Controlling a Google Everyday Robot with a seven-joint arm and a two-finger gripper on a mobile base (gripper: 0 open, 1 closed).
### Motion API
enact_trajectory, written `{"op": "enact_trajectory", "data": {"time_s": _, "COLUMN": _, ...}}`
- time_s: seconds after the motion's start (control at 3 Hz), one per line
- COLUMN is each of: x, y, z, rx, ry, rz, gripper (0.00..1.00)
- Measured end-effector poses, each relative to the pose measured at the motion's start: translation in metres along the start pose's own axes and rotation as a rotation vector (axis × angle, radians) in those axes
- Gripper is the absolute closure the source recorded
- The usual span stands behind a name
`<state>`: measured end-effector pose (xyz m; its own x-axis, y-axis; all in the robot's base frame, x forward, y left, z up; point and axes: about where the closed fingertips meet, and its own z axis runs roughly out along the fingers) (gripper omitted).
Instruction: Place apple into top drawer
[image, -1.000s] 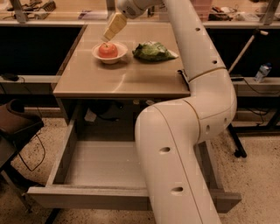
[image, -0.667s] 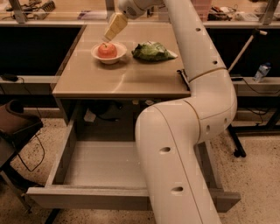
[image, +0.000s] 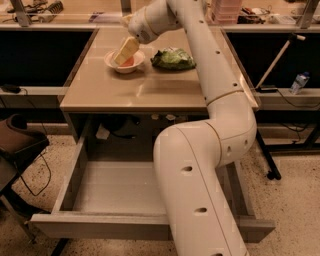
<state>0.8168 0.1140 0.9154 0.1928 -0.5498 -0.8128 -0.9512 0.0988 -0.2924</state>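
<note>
The red-orange apple (image: 129, 62) lies in a white bowl (image: 124, 67) at the back left of the tan table (image: 145, 92). My gripper (image: 125, 52) hangs above the bowl, over the apple and covering most of it. The top drawer (image: 120, 192) is pulled wide open below the table's front edge, its grey floor bare, with the flat front panel (image: 100, 226) nearest the camera. My white arm crosses the right half of the drawer and hides that side.
A green crinkled bag (image: 173, 59) sits on the table just right of the bowl. A dark chair (image: 17, 150) stands at the left of the drawer. Benches with cables run along both sides, and a water bottle (image: 299, 82) stands at the right.
My gripper has dropped lower and now hovers closer above the apple in the bowl. The drawer and bag have not moved.
</note>
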Motion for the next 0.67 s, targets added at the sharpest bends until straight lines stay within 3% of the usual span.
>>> {"op": "enact_trajectory", "data": {"time_s": 0.33, "x": 0.0196, "y": 0.0139, "z": 0.0370, "rx": -0.077, "ry": -0.090, "rz": 0.073, "gripper": 0.00}}
{"op": "enact_trajectory", "data": {"time_s": 0.67, "x": 0.0218, "y": 0.0153, "z": 0.0412, "rx": -0.084, "ry": -0.095, "rz": 0.079, "gripper": 0.00}}
